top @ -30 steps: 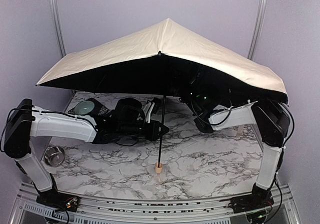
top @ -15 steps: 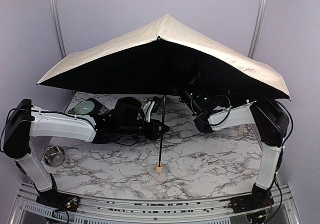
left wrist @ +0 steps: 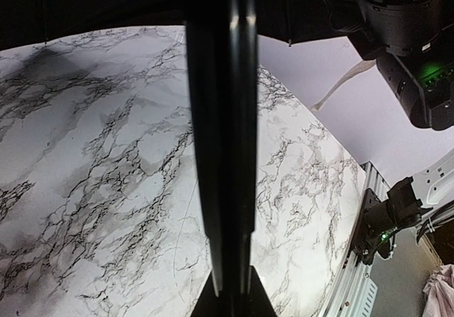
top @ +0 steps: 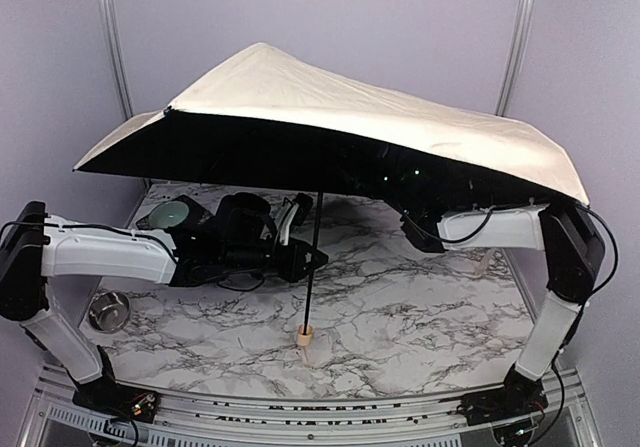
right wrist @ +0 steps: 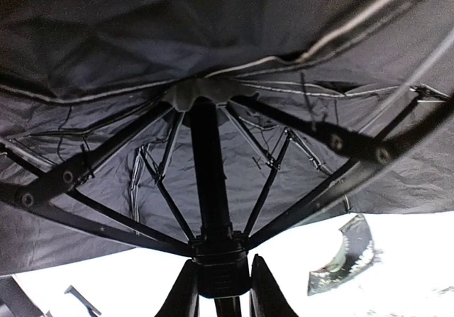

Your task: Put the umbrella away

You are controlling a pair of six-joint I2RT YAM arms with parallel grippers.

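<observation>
Lilac walls (top: 400,17) close in a white, marble-veined table (top: 430,317). Much of that table lies in shade under the umbrella (top: 350,107), which stands open across the workspace. Its cream canopy (top: 420,132) faces up and the black lining faces down. The canopy sits lopsided, high toward the left rear and sloping long and low to the right. The thin black shaft (top: 309,297) runs down nearly upright to the pale tan knob handle (top: 305,336), which seems to rest on the table near the front centre.

The left jaws are closed on the shaft about halfway up. In the left wrist view the shaft (left wrist: 223,140) fills the middle of the picture, right at the fingertips. From above, the right jaws are hidden under the canopy. The right wrist view shows them reaching up from below, the two fingers (right wrist: 183,296) pressed against either side of the runner (right wrist: 216,267), the collar where the ribs (right wrist: 67,177) meet the shaft. That looks like a grip on the runner.

A small steel bowl (top: 108,310) sits at the table's left edge, well apart from all this.

I judge the task barely begun. One set of jaws steadies the shaft and the other is at the runner, but the ribs are spread and the canopy is open. Left to do: draw the runner down to fold the canopy, shorten the shaft, and stow the bundle. No place to stow it shows here.
</observation>
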